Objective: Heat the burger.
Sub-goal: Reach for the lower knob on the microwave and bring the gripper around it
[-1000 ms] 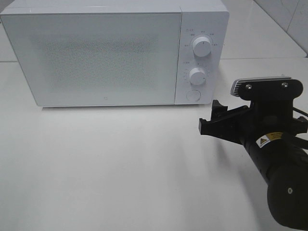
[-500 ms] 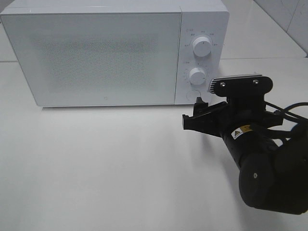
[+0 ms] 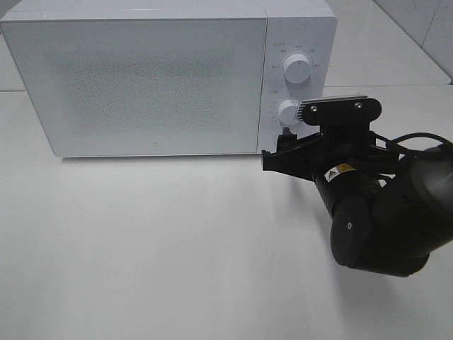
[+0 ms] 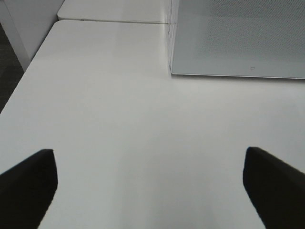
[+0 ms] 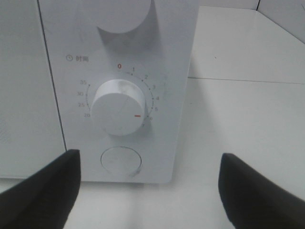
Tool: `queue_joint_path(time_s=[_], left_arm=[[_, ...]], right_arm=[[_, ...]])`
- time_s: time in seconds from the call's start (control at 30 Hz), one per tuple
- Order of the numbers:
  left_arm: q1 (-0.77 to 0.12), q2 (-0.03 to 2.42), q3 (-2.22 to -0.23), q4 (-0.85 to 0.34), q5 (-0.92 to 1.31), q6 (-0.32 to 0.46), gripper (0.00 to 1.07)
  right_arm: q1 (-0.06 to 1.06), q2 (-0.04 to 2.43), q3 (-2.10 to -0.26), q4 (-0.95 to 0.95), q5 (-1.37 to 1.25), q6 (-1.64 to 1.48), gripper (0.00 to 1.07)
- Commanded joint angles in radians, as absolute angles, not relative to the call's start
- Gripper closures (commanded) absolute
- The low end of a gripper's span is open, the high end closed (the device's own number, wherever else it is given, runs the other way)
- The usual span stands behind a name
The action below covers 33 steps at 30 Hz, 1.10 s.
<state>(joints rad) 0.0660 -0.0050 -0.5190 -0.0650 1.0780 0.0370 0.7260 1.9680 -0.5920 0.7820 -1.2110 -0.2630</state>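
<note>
Overhead view: white microwave [image 3: 141,78] stands at the back of a white table [image 3: 141,248]. Its door [image 3: 148,81] is shut, and the speckled, frosted panel gives no view inside. The control strip on the microwave's right side carries 2 knobs, an upper knob [image 3: 297,69] and below it the timer dial [image 3: 289,112].

Burger: not seen in any of the 3 views, so its place cannot be told.

Right gripper [image 3: 277,154]: black, reaching in from the right at the lower end of the control strip, just under the timer dial. The arm's bulky dark wrist fills the right foreground. Jaws stand wide apart with nothing between them. Whether the tips touch the microwave front cannot be told.

Right wrist view: right gripper [image 5: 150,191] shows as 2 dark fingers [image 5: 38,191] set far apart, framing the panel. Between them sits a round button [image 5: 121,161], flush with the panel, directly below the timer dial [image 5: 119,107]. The dial scale has a red 0 at its top and runs 1, 2, 3, 4, 5 down 1 side, with 20, 25, 30, 35 on the other. A short red dash on the knob lies close to the 5. The upper knob [image 5: 124,14] is cut off by the frame edge.

Left wrist view: left gripper [image 4: 150,191] is spread wide and holds nothing, over bare table [image 4: 119,119]. The microwave's [image 4: 238,38] lower front edge shows ahead of it, well apart from the fingers.
</note>
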Motion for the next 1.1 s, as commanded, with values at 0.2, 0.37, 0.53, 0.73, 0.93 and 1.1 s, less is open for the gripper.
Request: queue_joint_path(time_s=[0.2,0.37,0.53,0.73,0.93,1.1], left_arm=[[0.068,-0.021,-0.516,-0.071,1.068,0.038,0.09],[0.068,-0.021,-0.516,-0.071,1.068,0.038,0.09],[0.068,-0.020,-0.516,-0.071,1.068,0.038,0.09],[0.068,-0.016,-0.516,-0.071,1.068,0.038,0.09],[0.068,-0.011,-0.516,-0.071,1.068,0.038,0.09],[0.068,-0.011,-0.516,-0.071,1.068,0.038,0.09]], right_arm=[[0.700,1.997,-0.683,0.716,-1.337,-0.270,0.31],[0.677,2.017,-0.723,0.695,-1.305,-0.270,0.31],[0.649,2.045,-0.758,0.666,-1.269,-0.270,0.31],[0.643,2.071,-0.792,0.658,-1.240,-0.269,0.31],[0.646,2.071,-0.794,0.648,-1.239,-0.239,0.31],[0.646,2.076,-0.807,0.645,-1.233,-0.232,0.31]])
